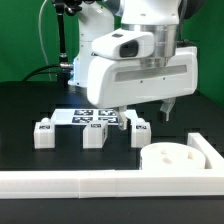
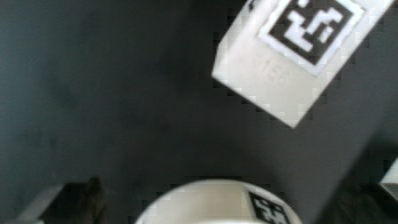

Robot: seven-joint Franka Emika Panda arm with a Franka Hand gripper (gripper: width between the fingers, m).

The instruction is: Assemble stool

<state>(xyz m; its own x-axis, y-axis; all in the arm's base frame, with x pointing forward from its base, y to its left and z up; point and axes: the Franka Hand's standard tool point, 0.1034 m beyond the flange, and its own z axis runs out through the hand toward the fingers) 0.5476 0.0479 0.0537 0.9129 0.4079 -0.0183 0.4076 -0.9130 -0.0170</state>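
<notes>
Black table (image 1: 20,112) holds white ring-rimmed seat (image 1: 165,157), three blocky legs (image 1: 93,135).

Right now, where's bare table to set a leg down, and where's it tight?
Bare: the table strip between the three legs and the rail, on the exterior view's left of the seat; also beyond the leftmost leg. Crowded: around the marker board, with legs close by and the open gripper above. The seat fills the rail's corner.

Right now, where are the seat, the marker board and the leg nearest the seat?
seat (image 1: 166,157), exterior view, top face.
marker board (image 1: 84,117), exterior view, tagged top surface.
leg nearest the seat (image 1: 138,133), exterior view, front face.
</notes>
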